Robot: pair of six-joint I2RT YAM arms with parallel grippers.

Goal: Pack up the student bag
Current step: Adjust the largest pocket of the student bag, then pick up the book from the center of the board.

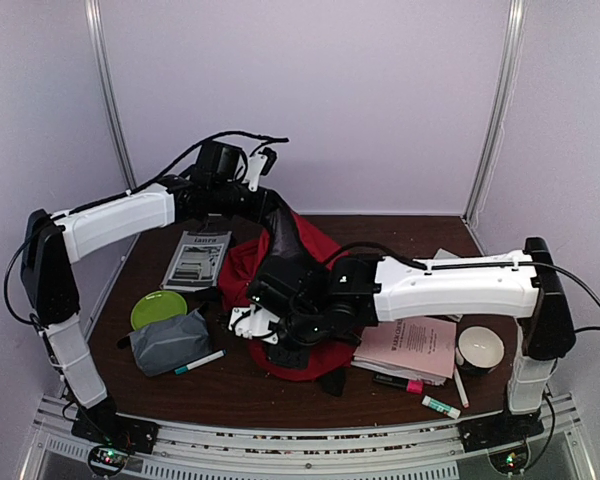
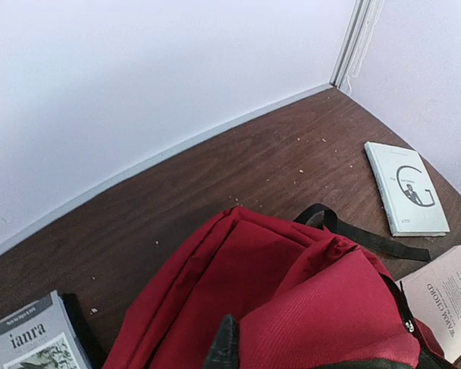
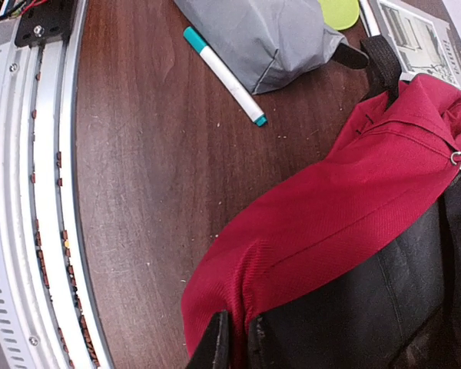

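1. Student bag (image 1: 315, 248) lies mid-desk between the two arms. It is red with a black lining, and its far part is lifted into a peak.
2. Left pincer (image 2: 230, 350) is together, clamped on the bag's upper fabric. Judged to be holding the mouth up.
3. Right pincer (image 3: 237, 346) has its tips close together with the bag's near red edge pinched between them. The hold looks slight.
4. Lying outside on the desk (image 1: 230, 388):
   - left of the bag: a grey pouch (image 1: 170, 342), a teal marker (image 1: 200, 362) just beside it, a green plate (image 1: 156, 306) and a grey booklet (image 1: 198, 260)
   - right of the bag: pink books (image 1: 415, 345), a white round tin (image 1: 480, 348) and a pink highlighter (image 1: 400, 383)
   - at the far right corner: a white book (image 2: 406, 188)
5. Inside the bag, the right wrist view shows only dark lining — cannot tell whether anything is packed.
6. Judgement: early stage. The bag is being held open, and most or all of the loose items are left to load. With both pincers on fabric, one must let go before anything can be picked up — the mouth may then sag shut.
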